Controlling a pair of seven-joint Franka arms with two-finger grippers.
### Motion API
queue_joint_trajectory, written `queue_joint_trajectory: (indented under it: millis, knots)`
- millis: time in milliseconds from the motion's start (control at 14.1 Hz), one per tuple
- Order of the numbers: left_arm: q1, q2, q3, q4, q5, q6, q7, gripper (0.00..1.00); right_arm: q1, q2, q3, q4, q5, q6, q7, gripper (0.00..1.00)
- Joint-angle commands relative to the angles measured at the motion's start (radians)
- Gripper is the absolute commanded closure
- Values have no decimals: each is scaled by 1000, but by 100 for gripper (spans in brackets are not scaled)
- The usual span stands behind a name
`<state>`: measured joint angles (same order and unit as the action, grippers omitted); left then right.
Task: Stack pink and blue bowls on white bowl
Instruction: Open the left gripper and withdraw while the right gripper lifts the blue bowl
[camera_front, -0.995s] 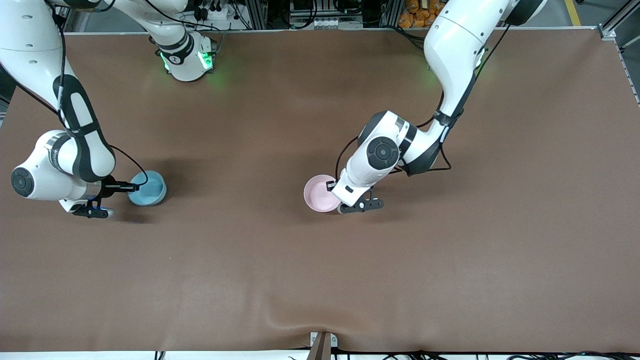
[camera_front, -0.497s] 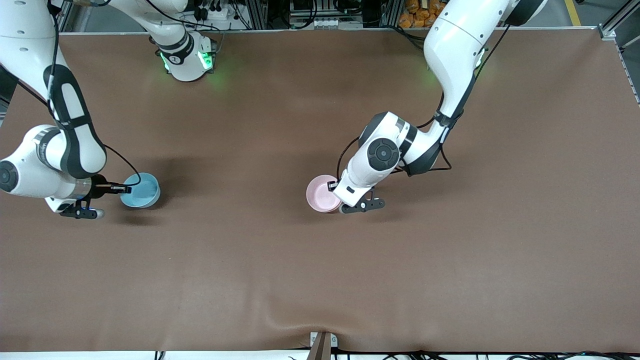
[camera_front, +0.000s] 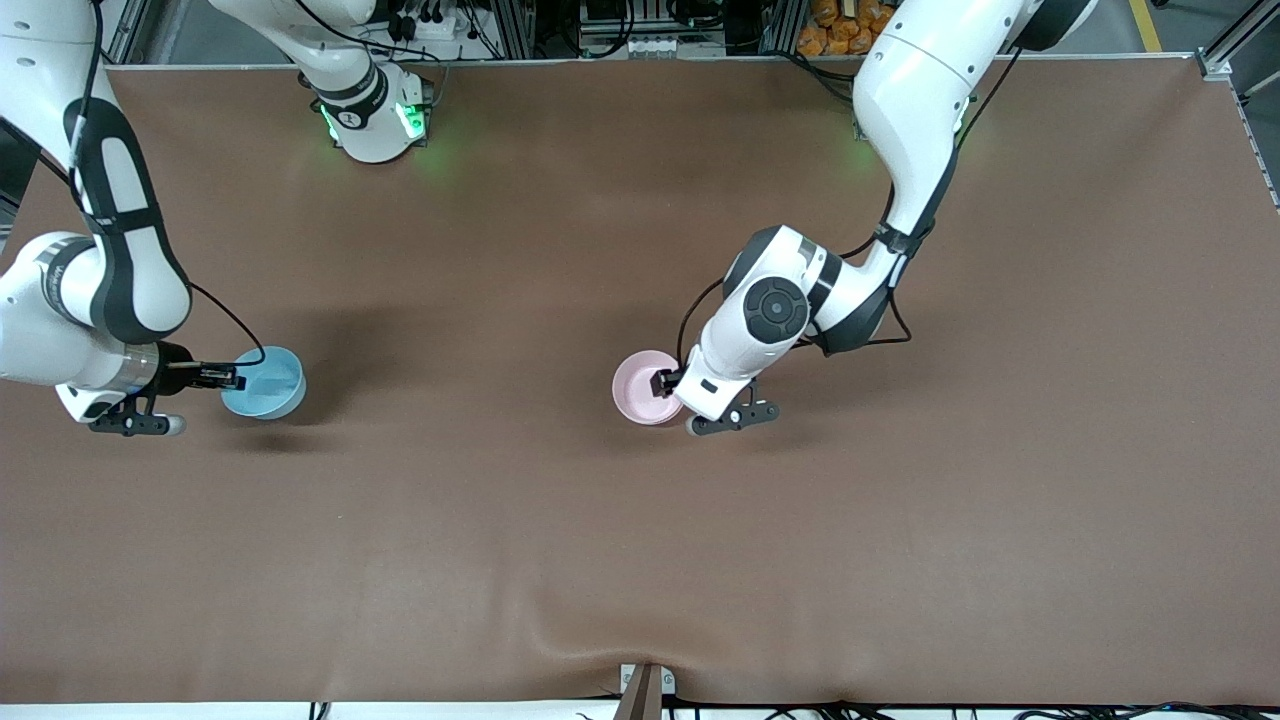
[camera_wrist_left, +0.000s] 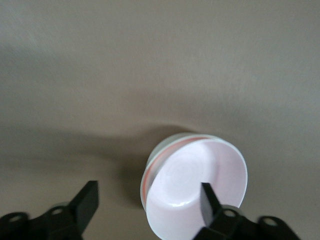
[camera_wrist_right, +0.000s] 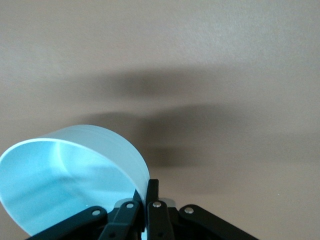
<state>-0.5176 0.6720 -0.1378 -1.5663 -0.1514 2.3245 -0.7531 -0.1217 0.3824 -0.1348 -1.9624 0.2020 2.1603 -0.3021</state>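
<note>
Brown table covering and surrounding clutter

A brown mat (camera_front: 640, 560) is spread over the table, and a wrinkle (camera_front: 590, 640) is seen beside a small bracket (camera_front: 645, 690) at its nearest edge. Orange packets (camera_front: 835, 25) are stacked past the farthest edge.

I can't make out any readable text from here. The right arm's base (camera_front: 372, 118), at the table's far edge, carries a small dark mark between its green lights, but I can't tell it as a letter or a number. The pink bowl (camera_wrist_left: 196, 192) and the blue bowl (camera_wrist_right: 70, 179) are plain, with no label or print.
</note>
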Motion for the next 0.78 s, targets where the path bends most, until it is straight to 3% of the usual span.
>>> queue_joint_trajectory:
  millis: [0,284,497,711]
  knots:
    - [2,-63,38,-3,106,-46,-14,0,11,-51,9,-3,71,-26,-14,100]
    - [69,-110,52,41,168,-152,9,0,17,-56,9,23,154,-25,-3,100]
    - [152,-159,50,42,168,-212,138,0,19,-59,9,30,203,-28,33,100]
    - [286,-207,-21,37,168,-276,241,0,37,-77,9,42,204,-72,122,100]
